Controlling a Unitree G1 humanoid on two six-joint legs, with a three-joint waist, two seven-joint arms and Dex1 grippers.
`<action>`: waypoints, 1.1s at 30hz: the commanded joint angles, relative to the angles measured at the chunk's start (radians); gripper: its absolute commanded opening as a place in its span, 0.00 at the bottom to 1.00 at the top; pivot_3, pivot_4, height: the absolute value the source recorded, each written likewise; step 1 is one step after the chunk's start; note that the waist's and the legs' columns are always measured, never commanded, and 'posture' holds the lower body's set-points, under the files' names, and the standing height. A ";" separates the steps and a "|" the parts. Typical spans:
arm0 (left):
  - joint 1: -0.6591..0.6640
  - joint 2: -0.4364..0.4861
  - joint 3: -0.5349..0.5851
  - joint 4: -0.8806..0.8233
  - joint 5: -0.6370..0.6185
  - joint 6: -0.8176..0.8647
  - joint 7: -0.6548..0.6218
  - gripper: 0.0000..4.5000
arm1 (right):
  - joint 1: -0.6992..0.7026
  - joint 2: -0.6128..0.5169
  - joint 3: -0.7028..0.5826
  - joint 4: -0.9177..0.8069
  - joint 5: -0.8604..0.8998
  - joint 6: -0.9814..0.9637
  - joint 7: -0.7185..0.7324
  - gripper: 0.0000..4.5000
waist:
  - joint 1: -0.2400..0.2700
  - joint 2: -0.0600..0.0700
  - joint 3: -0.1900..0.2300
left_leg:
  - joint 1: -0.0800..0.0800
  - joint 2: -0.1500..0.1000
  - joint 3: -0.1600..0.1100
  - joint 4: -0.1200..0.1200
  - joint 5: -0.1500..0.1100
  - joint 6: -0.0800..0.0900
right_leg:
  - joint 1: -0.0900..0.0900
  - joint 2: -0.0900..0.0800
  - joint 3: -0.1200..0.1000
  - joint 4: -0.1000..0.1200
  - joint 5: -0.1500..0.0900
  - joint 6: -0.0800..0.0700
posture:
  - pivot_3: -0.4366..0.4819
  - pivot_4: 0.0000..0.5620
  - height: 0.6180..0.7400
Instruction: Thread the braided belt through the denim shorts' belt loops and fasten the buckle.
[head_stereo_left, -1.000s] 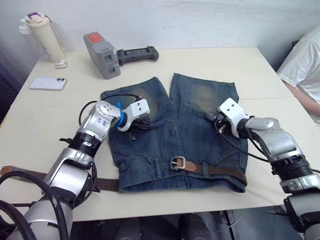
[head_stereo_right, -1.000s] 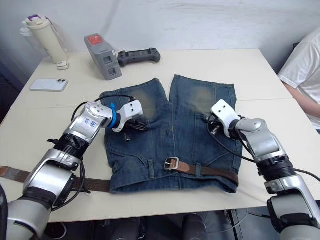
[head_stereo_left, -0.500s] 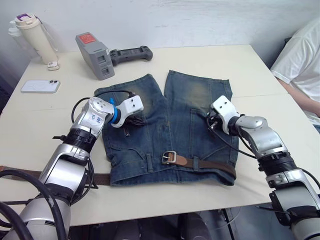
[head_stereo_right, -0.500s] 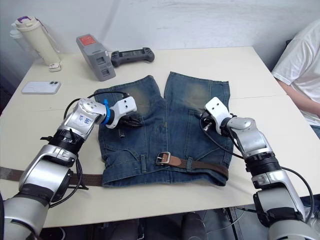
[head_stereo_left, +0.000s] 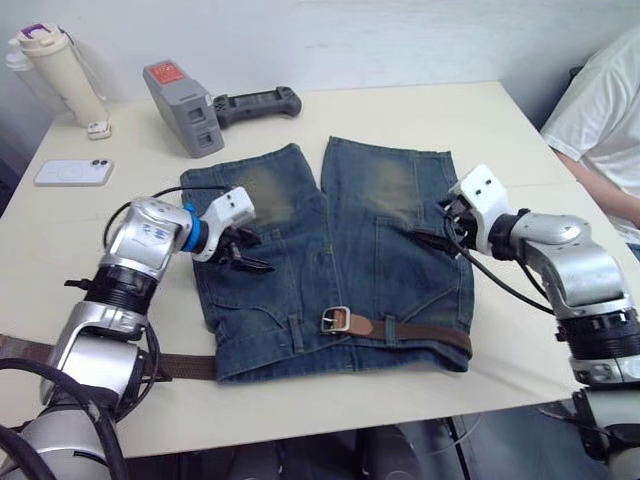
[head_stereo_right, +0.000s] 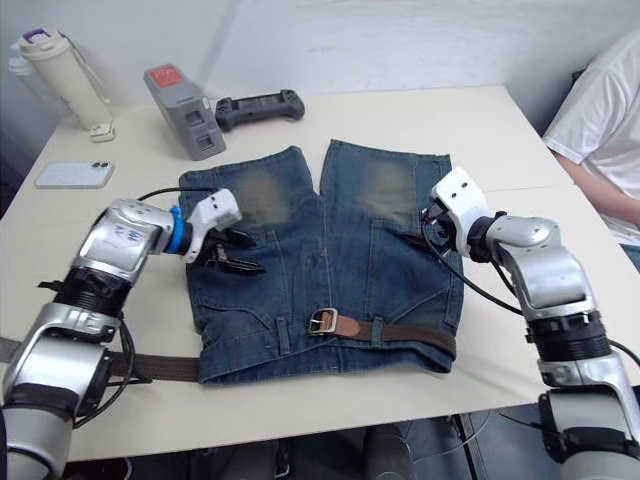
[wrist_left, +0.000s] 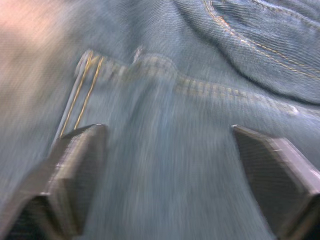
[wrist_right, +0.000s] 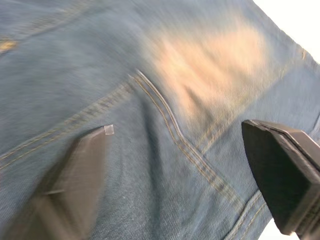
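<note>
The denim shorts lie flat on the table, waistband nearest me. The braided belt runs along the waistband through belt loops on the right half. Its silver buckle rests near the waistband's middle. The belt's other part comes out left of the shorts and trails towards the table's left edge. My left gripper hovers open over the left leg's pocket, nothing between its fingers. My right gripper is open over the right leg, with only denim between its fingers.
At the table's far left stand a cream bottle, a white phone, a grey box and a black controller. A person in a white shirt sits at the right edge.
Both grippers have gone from shut to open. The left one has drawn back leftward on the shorts, the right one rightward. The camera has shifted too.
</note>
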 joint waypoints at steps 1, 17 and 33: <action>0.033 0.149 0.209 -0.209 -0.194 0.405 -0.064 0.99 | 0.078 -0.103 -0.048 -0.399 0.184 0.084 0.197 0.99 | 0.003 0.000 0.002 | -0.001 0.000 0.000 0.000 0.000 0.000 | -0.001 0.000 0.000 0.000 0.000 0.000 | 0.48 0.27 1.00; 0.808 0.351 0.968 -0.710 -0.319 0.663 -0.064 0.99 | 0.001 -0.061 -0.009 -0.611 0.578 0.259 0.448 0.99 | -0.004 -0.002 0.007 | -0.008 0.001 -0.002 0.002 -0.001 -0.001 | -0.006 0.000 -0.002 0.000 0.000 0.000 | 0.48 0.27 1.00; 1.252 0.085 1.421 -0.783 -0.768 1.054 0.248 0.99 | -0.115 -0.026 0.194 -0.444 0.308 -0.035 0.581 0.99 | 0.006 -0.008 0.007 | -0.008 0.005 -0.005 0.004 -0.002 -0.003 | -0.007 0.001 -0.004 -0.002 -0.001 -0.005 | 0.48 0.27 1.00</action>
